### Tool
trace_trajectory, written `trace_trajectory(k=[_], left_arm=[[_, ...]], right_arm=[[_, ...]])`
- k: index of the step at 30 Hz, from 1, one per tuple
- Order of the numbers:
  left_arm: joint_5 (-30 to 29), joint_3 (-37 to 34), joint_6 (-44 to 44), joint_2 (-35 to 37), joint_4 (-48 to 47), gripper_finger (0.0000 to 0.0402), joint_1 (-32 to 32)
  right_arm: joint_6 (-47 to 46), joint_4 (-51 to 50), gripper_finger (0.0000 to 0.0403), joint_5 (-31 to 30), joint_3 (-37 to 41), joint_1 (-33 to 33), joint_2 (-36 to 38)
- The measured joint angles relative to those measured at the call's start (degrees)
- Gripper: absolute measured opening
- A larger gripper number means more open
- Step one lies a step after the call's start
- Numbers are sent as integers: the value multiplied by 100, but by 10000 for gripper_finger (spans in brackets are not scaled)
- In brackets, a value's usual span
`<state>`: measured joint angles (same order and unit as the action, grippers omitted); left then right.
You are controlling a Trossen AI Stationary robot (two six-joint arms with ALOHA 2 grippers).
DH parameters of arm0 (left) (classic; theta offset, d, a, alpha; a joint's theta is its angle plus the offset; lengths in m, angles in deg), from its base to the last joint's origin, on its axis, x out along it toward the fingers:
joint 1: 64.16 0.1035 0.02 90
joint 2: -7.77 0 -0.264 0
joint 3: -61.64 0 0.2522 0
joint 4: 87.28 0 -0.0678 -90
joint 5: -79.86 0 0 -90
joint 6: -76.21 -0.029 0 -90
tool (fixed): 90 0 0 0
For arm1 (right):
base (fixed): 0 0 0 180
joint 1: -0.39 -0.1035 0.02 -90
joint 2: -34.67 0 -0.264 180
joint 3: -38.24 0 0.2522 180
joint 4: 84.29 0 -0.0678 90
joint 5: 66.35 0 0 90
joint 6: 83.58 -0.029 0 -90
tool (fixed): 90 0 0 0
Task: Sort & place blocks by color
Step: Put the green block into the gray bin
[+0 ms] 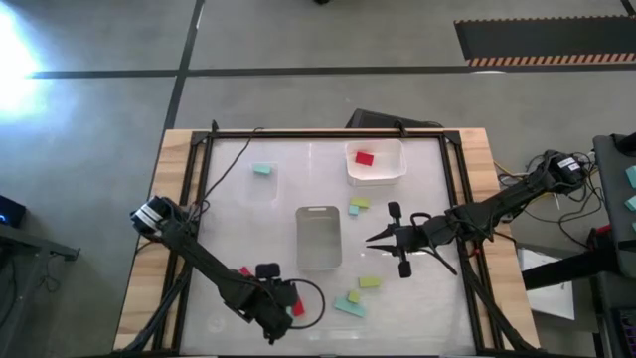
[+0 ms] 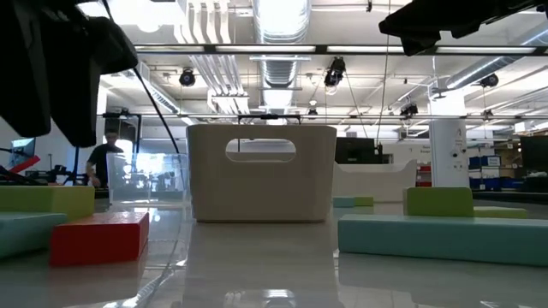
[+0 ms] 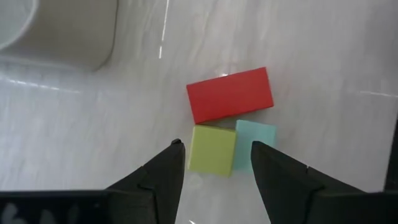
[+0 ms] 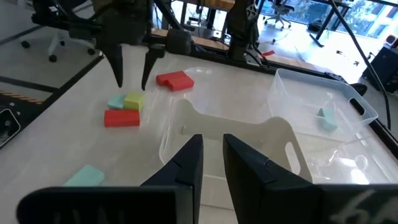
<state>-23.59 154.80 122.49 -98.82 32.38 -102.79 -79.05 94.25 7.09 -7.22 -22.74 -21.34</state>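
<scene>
My left gripper (image 3: pixel 216 145) hangs open over the table's near left part (image 1: pixel 281 303), fingers pointing steeply down. Below it lie three blocks in a cluster: a yellow-green block (image 3: pixel 211 149) between the fingertips, a teal block (image 3: pixel 255 138) beside it and a red block (image 3: pixel 230 94). The right wrist view shows its fingertips (image 4: pixel 119 82) still above this cluster (image 4: pixel 134 101). A second red block (image 4: pixel 174 79) lies near. My right gripper (image 1: pixel 373 239) waits shut and empty, held level to the right of the middle container (image 1: pixel 318 237).
A clear container (image 1: pixel 263 179) at the far left holds a teal block. A white tray (image 1: pixel 376 161) at the far right holds a red block. Loose yellow-green and teal blocks lie right of the middle container (image 1: pixel 359 204) and near the front (image 1: pixel 353 296).
</scene>
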Motion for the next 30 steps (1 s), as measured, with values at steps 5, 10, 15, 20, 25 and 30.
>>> trace_trajectory(k=[5, 10, 15, 20, 25, 30], left_arm=[[22, -217, 142, 0, 102, 198, 0], [2, -477, 112, 0, 521, 236, 2], [-13, -584, -11, 2, 631, 246, 2], [-23, -825, -11, 2, 981, 246, 2], [-27, -897, -47, 9, 1062, 246, 2], [-43, -932, -142, 13, 1075, 244, 2]], right_arm=[[-1, -3, 52, 0, 0, 0, 0], [-2, -2, 52, 0, 0, 0, 0], [-2, -3, 52, 0, 4, 0, -2], [-2, -2, 52, 0, 4, 0, -2], [-89, -2, 52, -2, 4, 0, -2], [-157, -2, 52, -2, 9, 0, -2]])
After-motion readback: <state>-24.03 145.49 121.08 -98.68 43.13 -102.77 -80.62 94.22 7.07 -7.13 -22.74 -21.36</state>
